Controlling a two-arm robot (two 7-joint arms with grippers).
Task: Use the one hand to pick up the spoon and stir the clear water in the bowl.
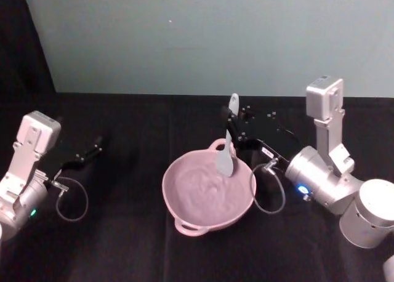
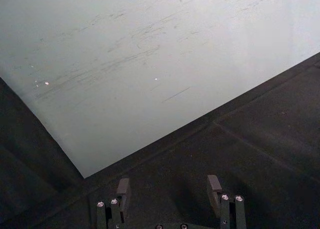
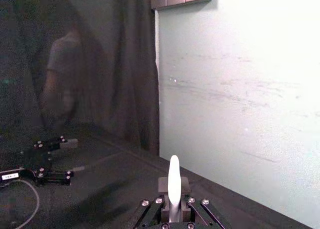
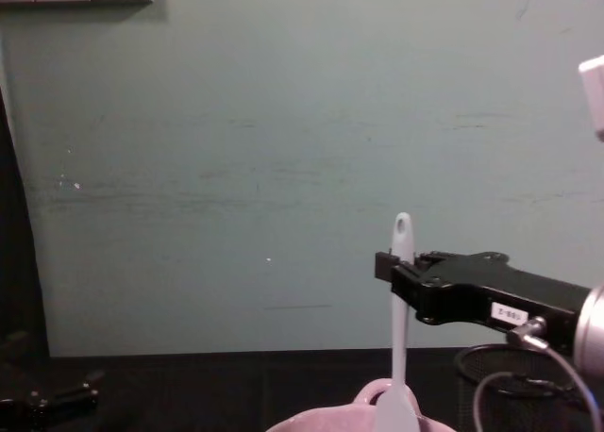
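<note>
Black cloth covers the counter [image 1: 123, 245], which runs back to a pale green wall [image 1: 184, 36]. From where I stand the right gripper [image 1: 234, 123] has reached in over the far side of the pink bowl [image 1: 197, 189]. Its fingers are closed tight on the upper handle of the white spoon [image 1: 225, 159]. The spoon hangs almost upright, hole end on top, with its broad blade down inside the bowl close to the far rim and the small loop handle. I can't tell whether the blade touches the water, as the surface doesn't read clearly.

This looks to me like the stirring stage. To do it well I'd say the arm should bring the blade toward the middle of the bowl and sweep slow, even circles. It should stay low enough to move the water but clear of the bottom, so the light bowl doesn't slide or tip.

A black wire-mesh cup [image 4: 486, 371] stands just beyond the bowl on the robot's right, under the gripper, and a wide sweep that way could knock it. A cable [image 1: 271, 199] loops off the right wrist beside the bowl's rim and might drag across it. The left gripper [image 1: 92, 151] rests well apart at the left, fingers spread and holding nothing.
</note>
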